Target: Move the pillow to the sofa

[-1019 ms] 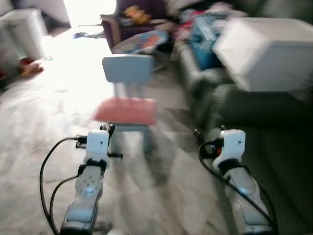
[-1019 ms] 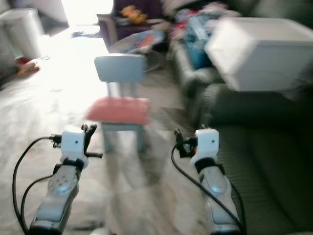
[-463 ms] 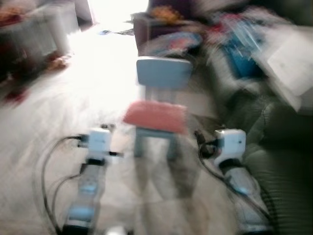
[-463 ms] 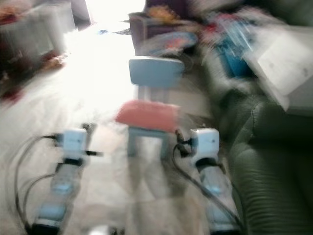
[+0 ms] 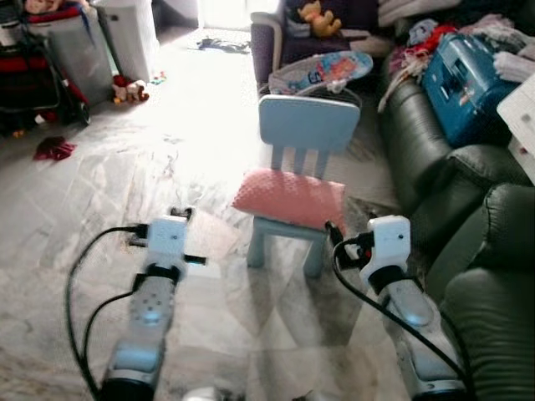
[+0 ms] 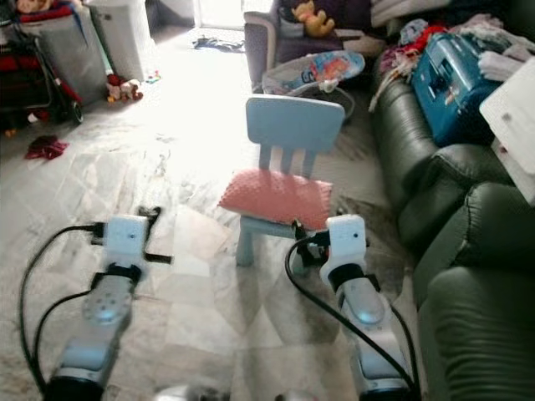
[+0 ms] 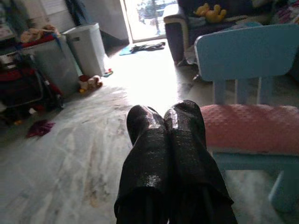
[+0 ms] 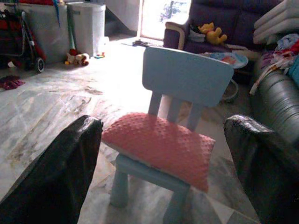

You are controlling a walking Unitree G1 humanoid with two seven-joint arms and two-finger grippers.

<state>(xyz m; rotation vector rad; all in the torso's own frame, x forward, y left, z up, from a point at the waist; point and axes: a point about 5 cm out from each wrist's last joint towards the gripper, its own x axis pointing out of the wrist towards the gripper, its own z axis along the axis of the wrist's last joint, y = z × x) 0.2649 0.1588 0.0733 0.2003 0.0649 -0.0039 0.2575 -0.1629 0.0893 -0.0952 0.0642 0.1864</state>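
Observation:
A flat pink pillow (image 5: 290, 200) lies on the seat of a small light-blue child's chair (image 5: 308, 125) on the marble floor, straight ahead of me. The dark green leather sofa (image 5: 485, 276) runs along my right side. My left gripper (image 7: 166, 122) is held out low, left of the chair, with its fingers pressed together and nothing in them. My right gripper (image 8: 163, 140) sits just short of the chair's front right corner, its fingers (image 8: 56, 177) spread wide with the pillow (image 8: 161, 147) between them at a distance.
A blue case (image 5: 462, 79) and piled clothes cover the far end of the sofa. A baby bouncer (image 5: 322, 71) and a purple armchair with a yellow toy (image 5: 313, 14) stand behind the chair. Bins (image 5: 129, 33) and a stroller (image 5: 33, 83) are at far left.
The camera has swung left and steadied, so the chair now sits centred between my arms and the picture is sharp. The white box on the sofa now shows only at the right edge of the picture.

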